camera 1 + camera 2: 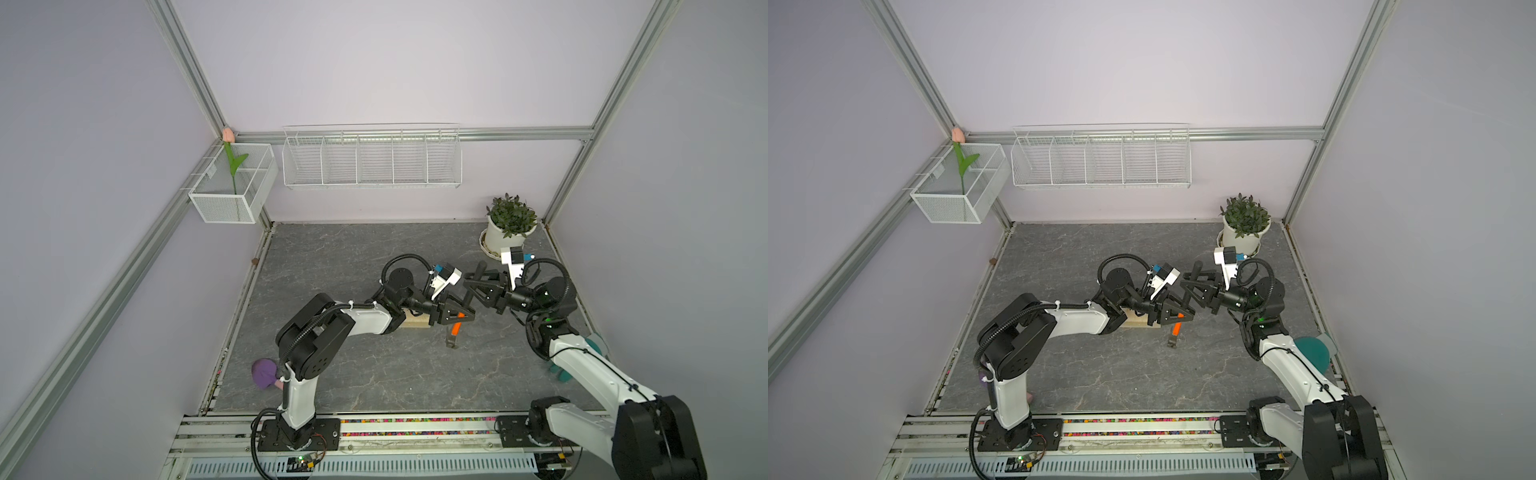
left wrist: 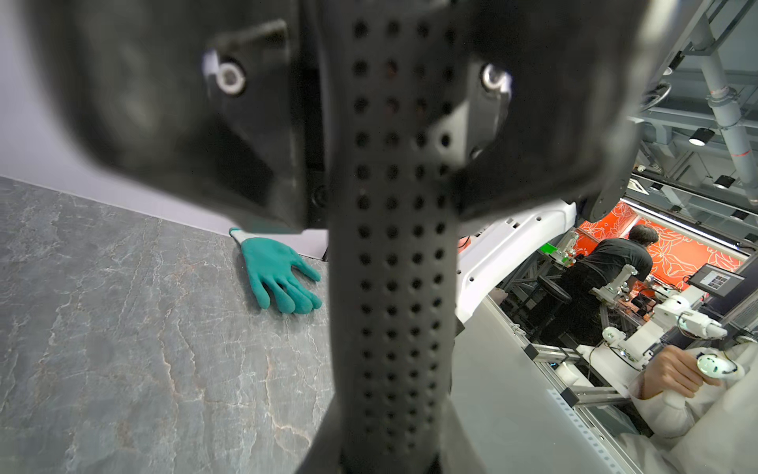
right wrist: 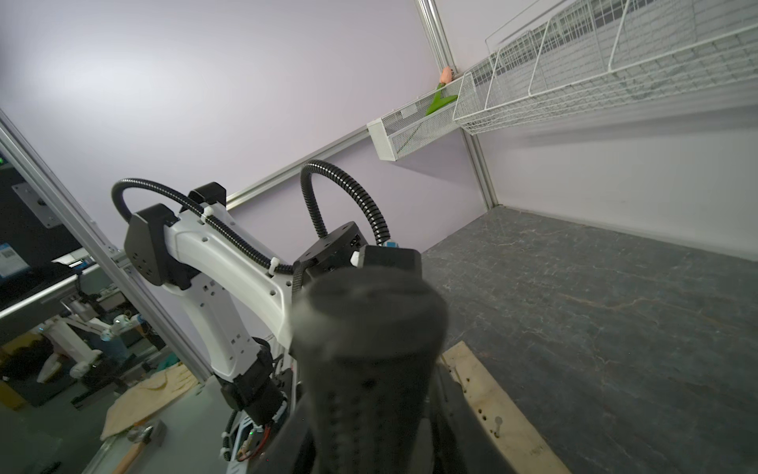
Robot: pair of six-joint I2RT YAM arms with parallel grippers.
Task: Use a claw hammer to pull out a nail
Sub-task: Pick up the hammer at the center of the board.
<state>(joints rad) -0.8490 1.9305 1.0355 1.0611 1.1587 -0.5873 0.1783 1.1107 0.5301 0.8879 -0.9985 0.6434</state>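
Observation:
The claw hammer (image 1: 456, 328) stands nearly upright, steel head (image 1: 1172, 343) down by the grey table, orange neck above it, black handle rising to the back. My left gripper (image 1: 455, 313) is shut on the handle just above the neck; the dotted handle (image 2: 391, 254) fills the left wrist view. My right gripper (image 1: 471, 289) is closing on the handle higher up, near its end (image 3: 369, 328). Its fingers (image 2: 254, 123) flank the handle. A nail (image 3: 497, 424) stands in the pale wood board (image 3: 488, 394), which lies under my left arm (image 1: 415, 322).
A potted plant (image 1: 509, 224) stands at the back right corner. A teal glove (image 2: 279, 273) lies by the right wall, a purple thing (image 1: 264, 372) at the table's left edge. White wire baskets (image 1: 372, 160) hang on the back wall.

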